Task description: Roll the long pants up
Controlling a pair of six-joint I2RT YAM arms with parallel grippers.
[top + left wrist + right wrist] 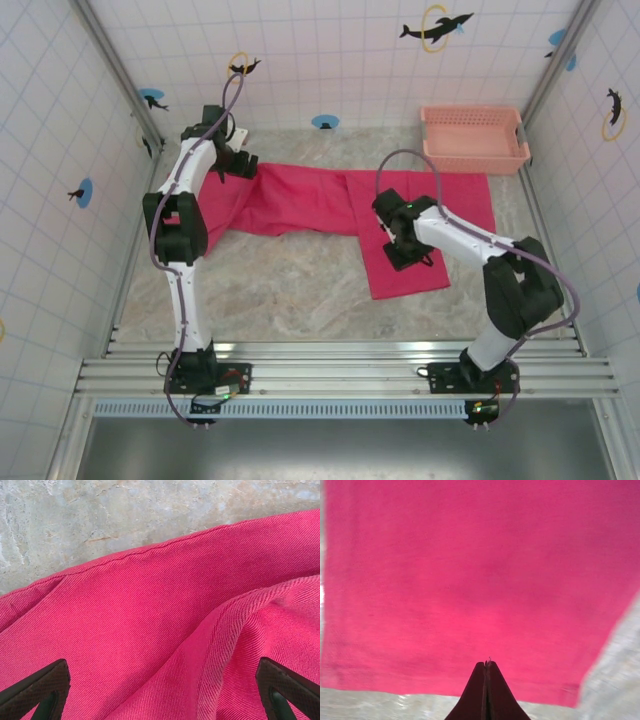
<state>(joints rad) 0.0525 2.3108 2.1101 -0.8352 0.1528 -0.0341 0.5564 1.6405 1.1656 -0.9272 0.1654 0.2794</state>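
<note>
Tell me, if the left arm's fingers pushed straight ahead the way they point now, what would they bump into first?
Most likely the long pants: the left gripper has its fingers spread over the red cloth, aimed at a raised fold. How near is unclear.

Salmon-pink basket (476, 160) at far right corner of mottled table (300, 290); dolphin sticker (428, 30) on tiled wall (340, 70).

Long pants (300, 200), basket (475, 140) on table (290, 290)
</note>
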